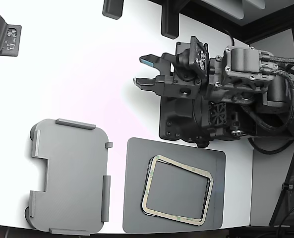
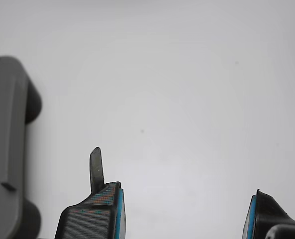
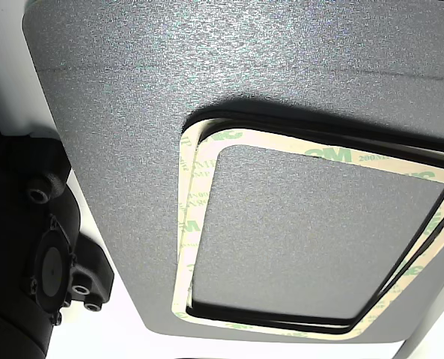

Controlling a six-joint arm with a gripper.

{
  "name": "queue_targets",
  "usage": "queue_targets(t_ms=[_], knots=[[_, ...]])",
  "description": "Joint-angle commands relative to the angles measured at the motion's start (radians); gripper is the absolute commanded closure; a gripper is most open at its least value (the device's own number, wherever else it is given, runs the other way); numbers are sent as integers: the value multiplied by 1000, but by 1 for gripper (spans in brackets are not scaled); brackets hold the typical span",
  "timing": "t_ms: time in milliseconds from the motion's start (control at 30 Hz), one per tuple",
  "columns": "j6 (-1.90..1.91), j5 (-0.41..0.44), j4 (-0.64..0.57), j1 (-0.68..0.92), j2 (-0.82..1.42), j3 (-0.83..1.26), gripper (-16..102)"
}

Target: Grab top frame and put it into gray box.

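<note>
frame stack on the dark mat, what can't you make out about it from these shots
- How many frames lie under the top frame: only offset edges show in the exterior and other views.
- Other view: the stack's far corner is cut off by the picture edge.
- Wrist view: shows only the gripper, the gray box; no stack.

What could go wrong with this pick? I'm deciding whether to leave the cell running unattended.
1. The top frame lies skewed on at least one more frame, so the open hand may lift two at once.
2. The frame is thin and flat on the dark mat; the fingertips could slip over its edge or scrape the mat.
3. The frame looks clearly smaller than the gray box, whose edges carry raised tabs; a tilted frame may catch on them.
</note>
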Motion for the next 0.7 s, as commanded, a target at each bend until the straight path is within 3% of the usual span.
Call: queue_targets(t_ms=[0,300,500,667], knots=[[28,40,-5,-9,23,-21,-10],[25,38,-5,-9,23,-21,-13],[20,77,3,55,-32,-106,11],[-49,115,28,167,-91,-201,9]])
